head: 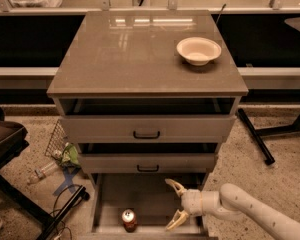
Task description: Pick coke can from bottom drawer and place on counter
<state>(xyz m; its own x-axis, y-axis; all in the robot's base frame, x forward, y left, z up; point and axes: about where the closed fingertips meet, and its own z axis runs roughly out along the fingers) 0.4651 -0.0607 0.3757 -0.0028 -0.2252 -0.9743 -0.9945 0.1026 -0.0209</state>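
The coke can (129, 220), red with a silver top, stands upright on the floor of the pulled-out bottom drawer (145, 196), near its front edge. My gripper (173, 204) is open and empty, low over the drawer's right half, to the right of the can and apart from it. Its yellowish fingers (175, 186) point left toward the can. The white arm reaches in from the lower right. The counter (135, 54) is the glossy grey-brown top of the cabinet, with light reflections near its back.
A cream bowl (198, 50) sits on the counter's back right. Two closed drawers with black handles (146, 134) lie above the open one. A clear bottle (42, 171), a wire basket (56, 138) and cables lie on the floor at left. A black leg (256, 136) stands at right.
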